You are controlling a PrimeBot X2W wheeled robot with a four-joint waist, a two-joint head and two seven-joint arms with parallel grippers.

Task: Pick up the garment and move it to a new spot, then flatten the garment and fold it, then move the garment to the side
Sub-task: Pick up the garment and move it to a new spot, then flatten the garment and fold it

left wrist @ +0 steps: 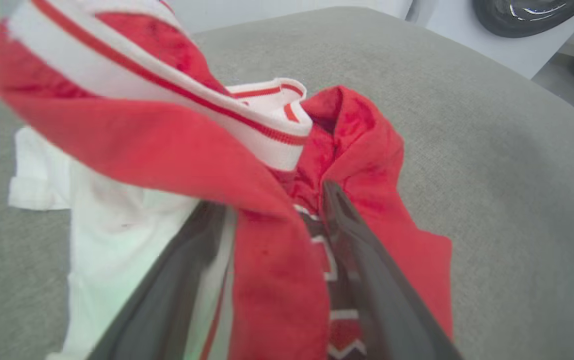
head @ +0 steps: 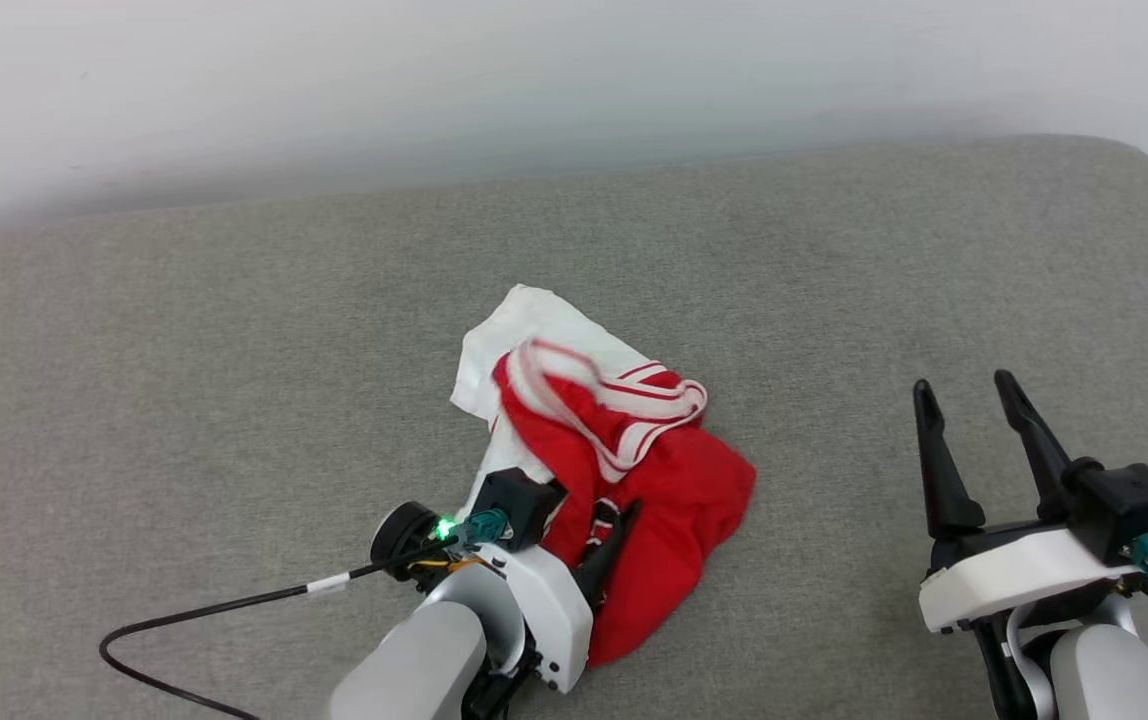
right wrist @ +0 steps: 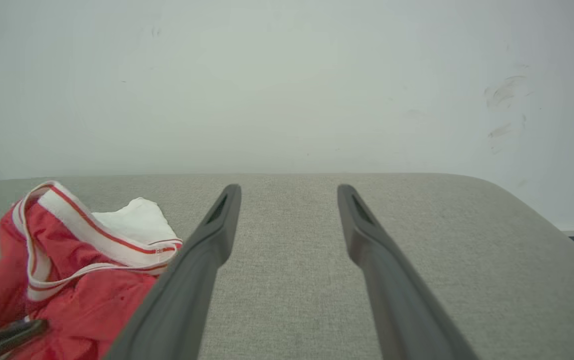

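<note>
The garment [head: 674,470] lies crumpled in a heap on the grey padded surface [head: 234,350], red body uppermost, a white sleeve [head: 524,325] spread behind it and striped trim [head: 649,400] across the top. My left gripper [head: 589,520] is pushed into its near edge, open, with its fingers [left wrist: 347,225] spread either side of a red fold [left wrist: 267,280]; the other finger sits under the cloth. Part of the black, white-outlined print [left wrist: 334,320] shows between them. To the right, my right gripper [head: 964,385] hovers open and empty, well apart from the garment [right wrist: 82,300].
A pale wall [head: 534,80] runs along the far edge of the grey surface. A black cable [head: 234,600] trails from my left wrist toward the near left. The surface's rounded right corner [head: 1134,170] drops off beside a white unit with a dark object [left wrist: 527,15].
</note>
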